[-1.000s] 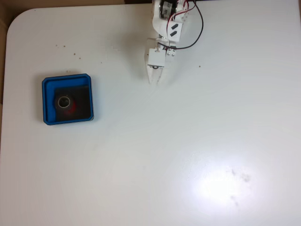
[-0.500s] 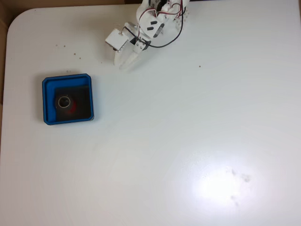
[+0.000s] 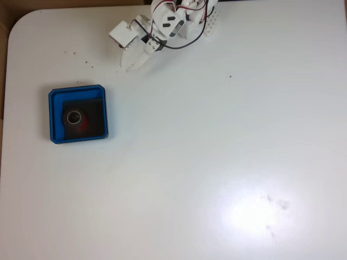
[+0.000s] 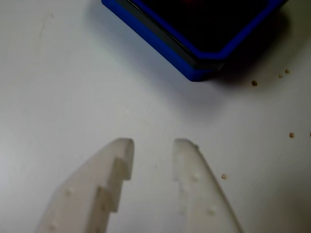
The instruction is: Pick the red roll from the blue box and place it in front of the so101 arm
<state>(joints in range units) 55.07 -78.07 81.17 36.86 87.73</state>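
The red roll (image 3: pixel 76 119) lies inside the blue box (image 3: pixel 52 114) at the left of the table in the fixed view, its grey-white core facing up. The so101 arm (image 3: pixel 172 20) reaches in from the top edge. Its gripper (image 3: pixel 132 67) points down-left, well above and to the right of the box, apart from it. In the wrist view the gripper (image 4: pixel 153 143) is nearly closed over bare table with nothing between its white fingers, and a corner of the blue box (image 4: pixel 194 68) lies just ahead. The roll is hidden in the wrist view.
The white table (image 3: pixel 217 162) stretches wide to the right and front. Small dark crumbs (image 3: pixel 68 53) dot it above the box, and crumbs (image 4: pixel 254 83) lie beside the box corner in the wrist view. The table's rounded corner is at top left.
The arm has swung from pointing straight down near the centre to pointing down-left, bringing the gripper toward the box. The jaws have stayed nearly closed. The roll and box have not moved.
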